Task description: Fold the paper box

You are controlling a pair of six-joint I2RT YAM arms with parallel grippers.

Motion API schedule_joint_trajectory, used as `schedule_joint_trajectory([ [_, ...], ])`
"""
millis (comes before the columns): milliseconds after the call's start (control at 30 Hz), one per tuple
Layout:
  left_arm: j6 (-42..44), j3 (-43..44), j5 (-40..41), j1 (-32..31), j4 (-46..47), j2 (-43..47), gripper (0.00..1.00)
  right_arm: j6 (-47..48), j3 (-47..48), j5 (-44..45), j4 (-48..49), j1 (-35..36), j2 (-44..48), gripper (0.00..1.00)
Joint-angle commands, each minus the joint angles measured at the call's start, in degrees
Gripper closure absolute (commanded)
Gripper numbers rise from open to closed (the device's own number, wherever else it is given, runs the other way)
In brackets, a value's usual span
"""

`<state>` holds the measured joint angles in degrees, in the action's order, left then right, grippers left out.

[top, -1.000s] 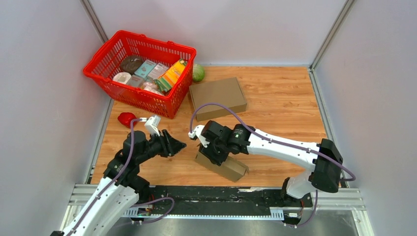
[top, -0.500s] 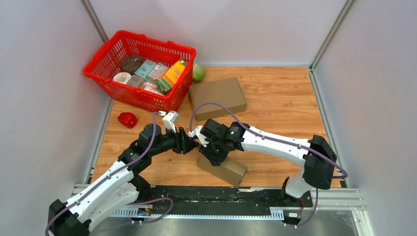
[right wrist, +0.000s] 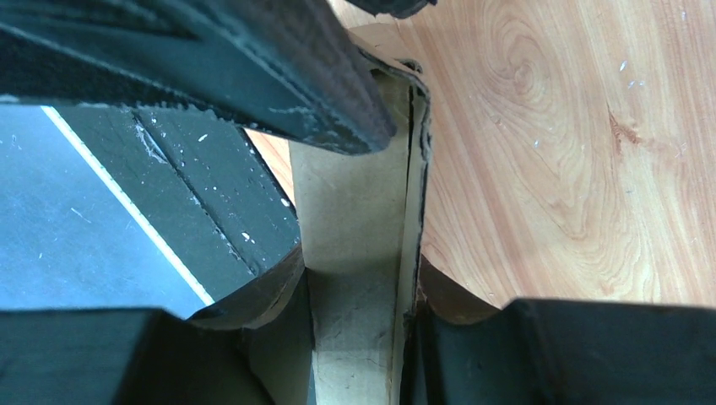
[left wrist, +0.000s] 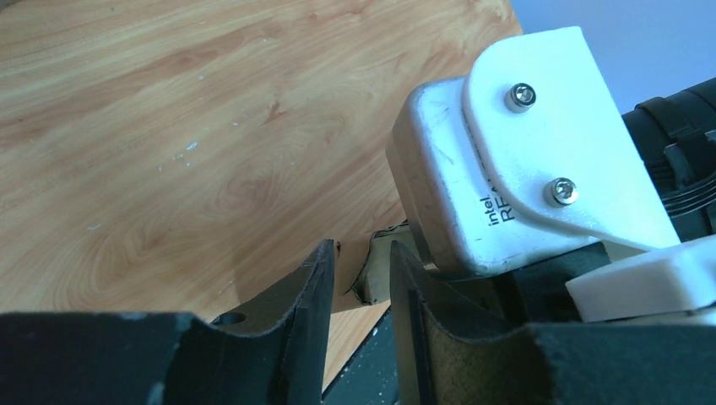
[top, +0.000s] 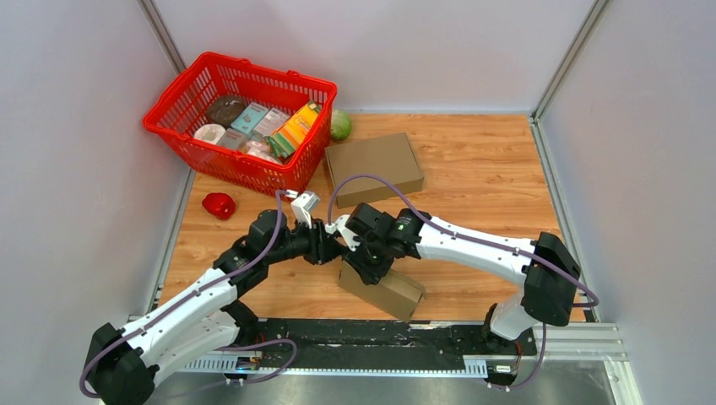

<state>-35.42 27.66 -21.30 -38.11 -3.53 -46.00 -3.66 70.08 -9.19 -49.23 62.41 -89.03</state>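
Near the front edge of the wooden worktop (top: 473, 177) lies a brown paper box (top: 384, 291). The right tool (right wrist: 359, 312) pinches its upright flap (right wrist: 359, 211). The left tool (left wrist: 359, 278), fingers narrowly apart, meets the same flap; whether it grips is unclear.

We read one marking in the left wrist view: "intel" in dark letters on the white camera housing (left wrist: 507, 160), with "RE" beside it before a bracket hides the rest. The print on the packets (top: 279, 126) in the red basket (top: 181, 93) is too small for us to read.
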Motion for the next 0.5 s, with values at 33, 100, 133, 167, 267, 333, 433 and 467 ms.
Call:
schedule_joint_trajectory([
  [33,0.88,0.12,-1.82,-1.00,5.55,-0.06,0.62,-1.44,-0.74,-1.71,3.35,-0.54,2.20,0.74],
  [100,0.79,0.03,-1.55,-1.18,5.90,-0.23,0.64,-1.61,-0.83,-1.71,3.44,-0.54,2.37,0.74],
  [133,0.62,0.03,-1.38,-1.44,6.16,-0.15,0.66,-1.53,-0.83,-1.62,3.44,-0.62,2.29,0.75],
  [167,0.61,0.20,-1.29,-1.53,6.25,-0.41,0.67,-1.61,-0.74,-1.62,3.44,-0.63,2.29,0.75],
  [267,0.79,0.73,-0.41,-2.32,5.82,-0.93,0.82,-1.79,-0.56,-1.71,3.27,-0.63,2.11,0.76],
  [333,1.05,1.43,0.20,-2.85,4.06,-1.55,0.81,-1.96,-0.47,-1.88,3.27,-0.54,2.28,0.77],
  [433,1.49,2.49,0.73,-3.99,2.04,-2.34,0.77,-2.14,-0.47,-1.88,3.27,-0.54,2.55,0.77],
  [467,1.58,2.57,1.08,-4.25,1.77,-2.08,0.76,-2.05,-0.47,-1.80,3.27,-0.54,2.64,0.77],
])
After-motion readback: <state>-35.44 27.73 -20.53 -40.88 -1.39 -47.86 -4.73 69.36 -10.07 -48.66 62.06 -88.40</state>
